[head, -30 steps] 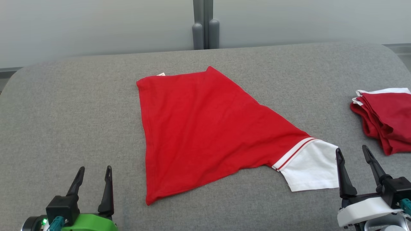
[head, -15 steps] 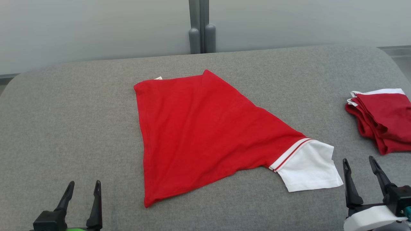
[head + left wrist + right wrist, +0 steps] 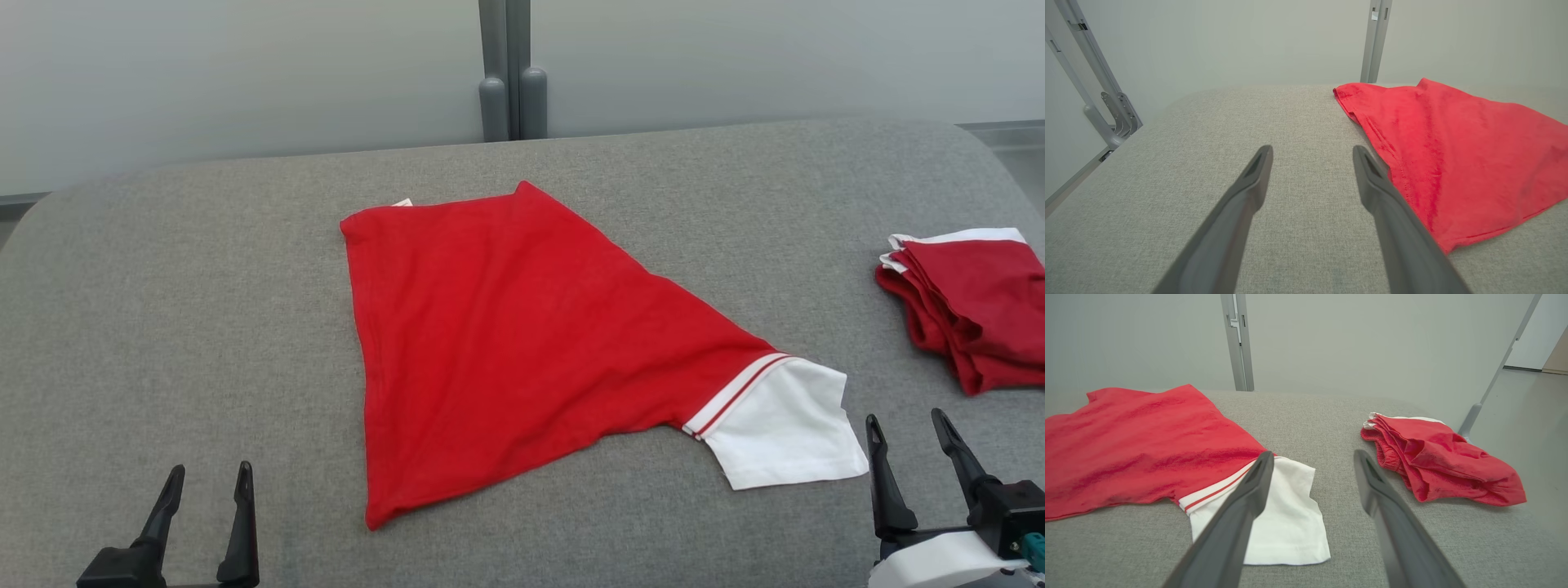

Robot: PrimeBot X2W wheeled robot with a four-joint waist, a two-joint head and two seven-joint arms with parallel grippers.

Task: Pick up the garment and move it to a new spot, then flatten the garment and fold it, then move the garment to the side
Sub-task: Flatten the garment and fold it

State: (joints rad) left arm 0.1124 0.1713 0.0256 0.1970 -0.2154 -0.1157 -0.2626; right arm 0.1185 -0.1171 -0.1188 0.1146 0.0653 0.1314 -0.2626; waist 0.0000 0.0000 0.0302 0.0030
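At the middle of the grey bench [image 3: 163,327], in the head view, a red shirt [image 3: 506,343] lies flat. Its body tapers to a point at the near edge, and its white sleeve [image 3: 780,433], trimmed with a red and white stripe, reaches out to the right. A small white tag peeks out at its far left corner. The left hand [image 3: 210,468] sits low at the near left, fingers apart and holding nothing, well clear of the shirt. The right hand [image 3: 906,416] sits low at the near right, fingers also apart and empty, just beside the sleeve's edge and not touching it. A pile [image 3: 971,310] of folded red and white cloth rests by the right edge. A grey post [image 3: 506,73] stands behind the bench against a pale wall [image 3: 245,82].

In the left wrist view, the left hand's two dark fingers spread wide over bare bench. The shirt's hemmed edge runs just past the right finger, and I cannot tell whether they touch.

In the right wrist view, the right hand's fingers spread wide. The left finger crosses in front of the sleeve, and the pile lies beyond the right finger. Bare bench shows between the fingers.
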